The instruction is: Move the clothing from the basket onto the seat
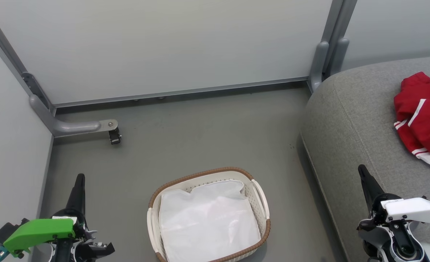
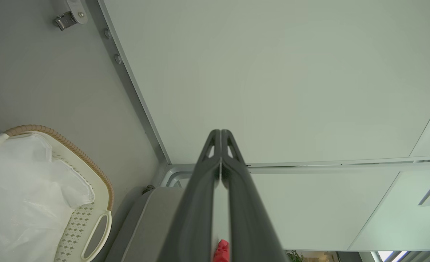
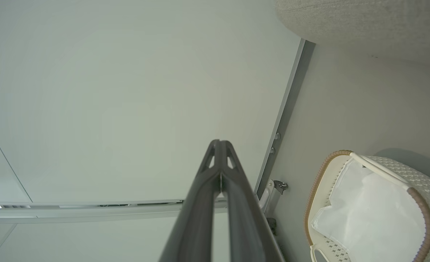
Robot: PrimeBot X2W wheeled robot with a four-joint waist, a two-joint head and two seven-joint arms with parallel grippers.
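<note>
a: where are the clothes (image 1: 424,120) now?
b: heaped on the grey seat (image 1: 353,120), off to my right. the basket (image 1: 200,174) sits on the floor (image 1: 200,127) between my arms, a white liner (image 1: 207,222) inside it.
a: and your pincers?
b: my left pincer (image 1: 79,177) and right pincer (image 1: 361,168) are both pressed together, pinching nothing.

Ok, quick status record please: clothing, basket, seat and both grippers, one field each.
clothing: red with white stripes, crumpled on the seat, at the head view's right edge
basket: on the grey floor, left of the seat, apart from it
basket contents: white liner sheet
seat: grey cushion, carries the clothing
left gripper: shut, holding nothing, left of the basket
right gripper: shut, holding nothing, over the seat's front part
</note>
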